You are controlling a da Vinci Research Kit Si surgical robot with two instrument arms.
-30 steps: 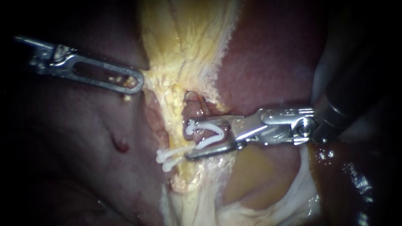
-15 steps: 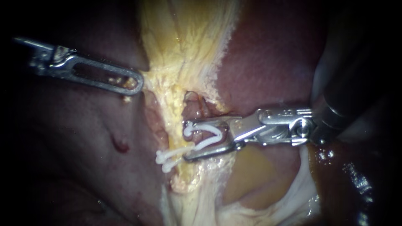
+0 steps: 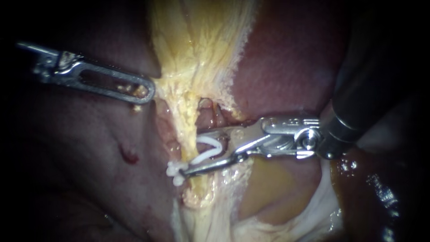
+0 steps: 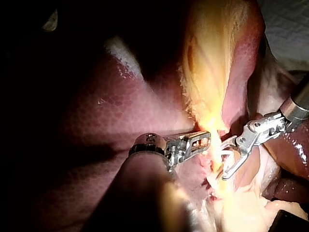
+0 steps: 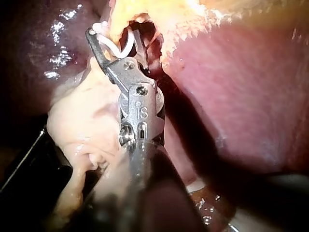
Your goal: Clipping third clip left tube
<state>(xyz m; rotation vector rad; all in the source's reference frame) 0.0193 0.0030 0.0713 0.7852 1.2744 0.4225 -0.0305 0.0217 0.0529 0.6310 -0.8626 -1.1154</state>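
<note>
My left instrument (image 3: 145, 92) comes in from the left, its windowed jaws shut on the edge of the yellow tissue (image 3: 179, 85) and holding it to the left. In the left wrist view its jaws (image 4: 203, 141) pinch that same edge. My right instrument (image 3: 193, 153) reaches in from the right. Its jaws straddle a pinkish tube (image 3: 209, 117) and carry a white clip (image 3: 210, 148) between them. The white ends of clips on the tube (image 3: 174, 170) stick out past the lower jaw's tip. The right wrist view shows the clip (image 5: 116, 48) in the jaws (image 5: 116, 41).
Dark red liver (image 3: 286, 58) lies to the right of the yellow tissue and under the left instrument. Pale yellow-white tissue (image 3: 268, 192) spreads below the right instrument. A small red spot (image 3: 129, 156) marks the surface at lower left.
My right instrument has slid left, farther across the tube, and its lower jaw now covers most of the clips lying there. The left instrument has kept its hold and place.
</note>
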